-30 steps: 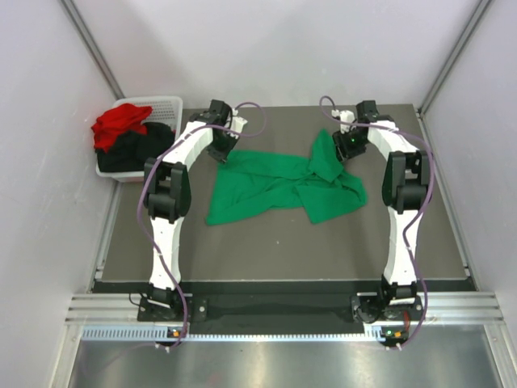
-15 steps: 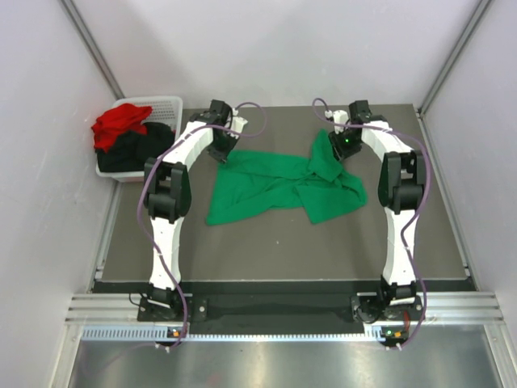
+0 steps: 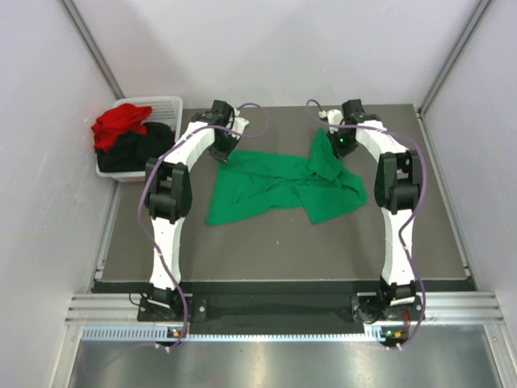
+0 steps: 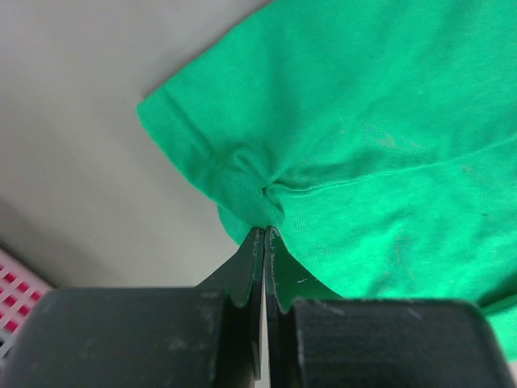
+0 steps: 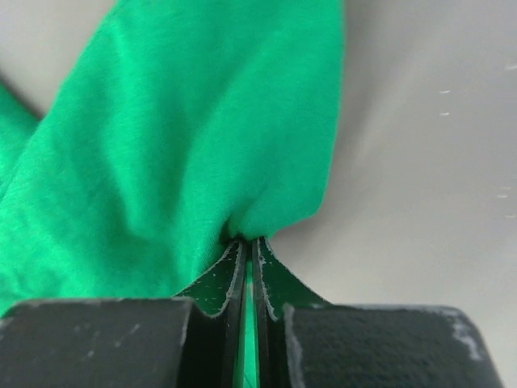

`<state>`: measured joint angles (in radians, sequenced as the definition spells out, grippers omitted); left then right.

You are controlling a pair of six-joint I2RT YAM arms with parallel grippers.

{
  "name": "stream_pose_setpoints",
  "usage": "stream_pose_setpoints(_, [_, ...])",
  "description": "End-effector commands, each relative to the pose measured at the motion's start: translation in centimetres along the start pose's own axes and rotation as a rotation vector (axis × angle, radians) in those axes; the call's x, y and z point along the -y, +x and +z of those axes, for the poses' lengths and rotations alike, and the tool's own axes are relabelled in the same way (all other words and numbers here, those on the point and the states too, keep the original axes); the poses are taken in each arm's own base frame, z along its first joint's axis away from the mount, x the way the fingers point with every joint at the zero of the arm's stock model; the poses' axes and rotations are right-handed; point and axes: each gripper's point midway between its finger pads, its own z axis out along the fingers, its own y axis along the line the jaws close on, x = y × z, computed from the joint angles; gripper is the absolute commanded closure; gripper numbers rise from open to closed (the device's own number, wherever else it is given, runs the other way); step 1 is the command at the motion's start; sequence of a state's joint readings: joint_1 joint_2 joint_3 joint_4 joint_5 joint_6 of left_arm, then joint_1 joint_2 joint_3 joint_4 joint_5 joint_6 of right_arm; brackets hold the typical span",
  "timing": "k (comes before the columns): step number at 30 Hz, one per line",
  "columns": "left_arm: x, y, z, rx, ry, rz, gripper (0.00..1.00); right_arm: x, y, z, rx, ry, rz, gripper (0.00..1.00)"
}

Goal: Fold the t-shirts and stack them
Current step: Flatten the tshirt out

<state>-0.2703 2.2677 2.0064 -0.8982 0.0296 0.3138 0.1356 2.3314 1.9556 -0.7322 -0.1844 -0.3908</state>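
Green t-shirt (image 3: 266, 187), far corners tight between left and right jaws

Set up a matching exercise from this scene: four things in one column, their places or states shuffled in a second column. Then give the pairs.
Things
1. green t-shirt
2. red t-shirt
3. black t-shirt
4. left gripper

Places or states
A. in the white basket, under another shirt
B. shut on a hemmed edge of cloth
C. lying crumpled on the table
D. on top of the pile in the basket

Pairs: 1-C, 2-D, 3-A, 4-B
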Motion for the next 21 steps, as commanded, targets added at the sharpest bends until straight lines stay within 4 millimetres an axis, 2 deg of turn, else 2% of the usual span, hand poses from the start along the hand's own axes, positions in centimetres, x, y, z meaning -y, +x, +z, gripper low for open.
stream_pose_setpoints(1, [-2.2,-2.4,-2.1,0.074,-0.096,0.022,1.00,4.6,-2.4,-3.5,0.087,0.195,-0.004,1.00])
stream_pose_setpoints(3, [-2.9,-3.9,-3.8,0.137,-0.127,0.035,1.00,6.8,-4.1,-6.6,0.150,0.268,0.010,1.00])
stream_pose_setpoints(5, [-3.6,-5.1,-5.2,0.191,-0.167,0.047,1.00,8.2,-6.6,-10.8,0.242,0.330,0.009,1.00])
stream_pose_setpoints(6, [-4.2,-6.2,-6.9,0.235,-0.196,0.048,1.00,9.0,-7.1,-12.3,0.270,0.354,0.014,1.00])
stream_pose_setpoints(7, [-4.8,-7.2,-7.9,0.274,-0.229,0.045,1.00,9.3,-8.2,-14.8,0.321,0.382,0.012,1.00])
stream_pose_setpoints(9, [-5.7,-9.0,-10.4,0.345,-0.273,0.037,1.00,10.0,-9.4,-17.5,0.388,0.421,0.009,1.00])
stream_pose_setpoints(10, [-5.8,-9.6,-11.3,0.365,-0.283,0.041,1.00,10.0,-10.2,-19.8,0.431,0.446,0.001,1.00])
stream_pose_setpoints(12, [-6.2,-11.1,-13.6,0.428,-0.308,0.040,1.00,10.1,-11.2,-22.2,0.487,0.475,-0.009,1.00])
stream_pose_setpoints(13, [-6.4,-11.5,-14.4,0.451,-0.316,0.040,1.00,9.9,-11.9,-24.1,0.524,0.492,-0.017,1.00])
stream_pose_setpoints(15, [-6.5,-12.8,-16.9,0.524,-0.339,0.047,1.00,9.8,-12.5,-26.2,0.562,0.511,-0.024,1.00])
stream_pose_setpoints(17, [-6.4,-13.8,-18.9,0.575,-0.358,0.056,1.00,9.2,-13.2,-29.4,0.618,0.535,-0.033,1.00])
stream_pose_setpoints(18, [-6.3,-14.7,-21.0,0.634,-0.373,0.059,1.00,9.4,-13.3,-30.6,0.629,0.564,-0.028,1.00])
stream_pose_setpoints(19, [-6.2,-15.1,-22.1,0.660,-0.380,0.069,1.00,9.0,-13.4,-32.9,0.664,0.584,-0.033,1.00])
stream_pose_setpoints(21, [-5.9,-16.2,-25.5,0.746,-0.415,0.082,1.00,8.6,-13.9,-35.5,0.713,0.612,-0.041,1.00])
